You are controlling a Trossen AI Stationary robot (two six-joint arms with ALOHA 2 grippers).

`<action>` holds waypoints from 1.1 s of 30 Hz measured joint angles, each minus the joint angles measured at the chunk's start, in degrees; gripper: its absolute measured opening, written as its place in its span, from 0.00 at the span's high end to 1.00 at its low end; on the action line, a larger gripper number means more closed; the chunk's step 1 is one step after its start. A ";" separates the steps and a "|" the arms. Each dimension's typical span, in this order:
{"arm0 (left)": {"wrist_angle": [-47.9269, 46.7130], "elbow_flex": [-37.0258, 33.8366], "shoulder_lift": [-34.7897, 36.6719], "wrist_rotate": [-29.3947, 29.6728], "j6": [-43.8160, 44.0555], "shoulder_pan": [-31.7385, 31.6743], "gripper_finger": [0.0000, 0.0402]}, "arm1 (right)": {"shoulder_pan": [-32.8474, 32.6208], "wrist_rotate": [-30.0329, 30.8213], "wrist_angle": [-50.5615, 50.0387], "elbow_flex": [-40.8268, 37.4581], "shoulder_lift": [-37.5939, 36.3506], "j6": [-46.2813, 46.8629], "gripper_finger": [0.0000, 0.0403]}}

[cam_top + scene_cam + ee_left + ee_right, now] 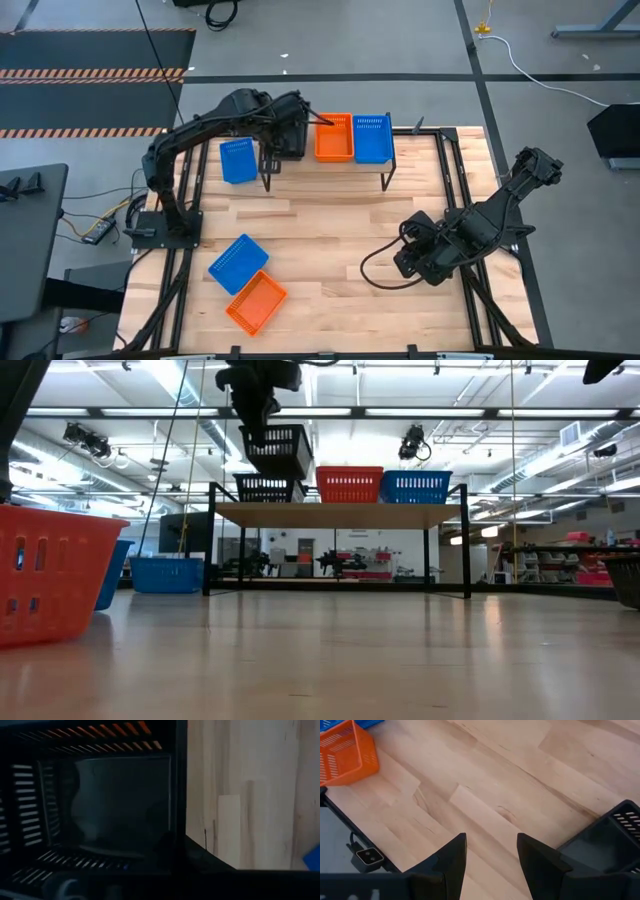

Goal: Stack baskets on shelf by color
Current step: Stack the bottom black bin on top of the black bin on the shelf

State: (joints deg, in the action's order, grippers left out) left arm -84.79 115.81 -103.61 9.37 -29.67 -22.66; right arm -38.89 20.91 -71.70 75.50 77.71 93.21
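Note:
My left gripper [255, 400] is over the left end of the shelf [340, 513], shut on a black basket [277, 450]. That basket hangs above a second black basket [268, 489] standing on the shelf top. An orange basket [334, 138] and a blue basket [372, 138] stand beside it on the shelf. My right gripper [490, 855] is open over bare table at the right, with a third black basket [607, 845] beside it, untouched. My left gripper holds the black basket by its rim at one end [250, 432], coming from above. The fingers themselves are lost in the dark of the wrist view, which looks into the basket's inside [120, 805]. The basket is lifted clear and hangs tilted above the black basket on the shelf.
A blue basket [238, 160] lies on the table left of the shelf. Another blue basket [238, 262] and an orange basket [256, 302] lie near the table's near left corner. Bare wood spans the table's middle [330, 240].

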 joint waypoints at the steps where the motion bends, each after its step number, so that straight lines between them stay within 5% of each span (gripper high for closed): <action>1: -0.51 0.02 0.00 -0.02 0.02 -0.33 0.98 | 0.00 0.00 0.00 0.00 0.00 -0.05 0.55; 22: -1.05 0.02 0.00 -2.80 -1.02 -2.47 0.97 | 0.00 0.00 0.06 0.00 0.00 -0.37 0.55; 33: -0.96 0.02 0.00 -2.84 0.10 -2.47 0.82 | 0.00 0.00 0.26 0.00 0.00 -0.37 0.55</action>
State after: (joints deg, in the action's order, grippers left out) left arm -85.76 115.83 -103.61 6.52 -29.57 -25.12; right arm -38.89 20.90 -71.44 75.50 77.71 92.84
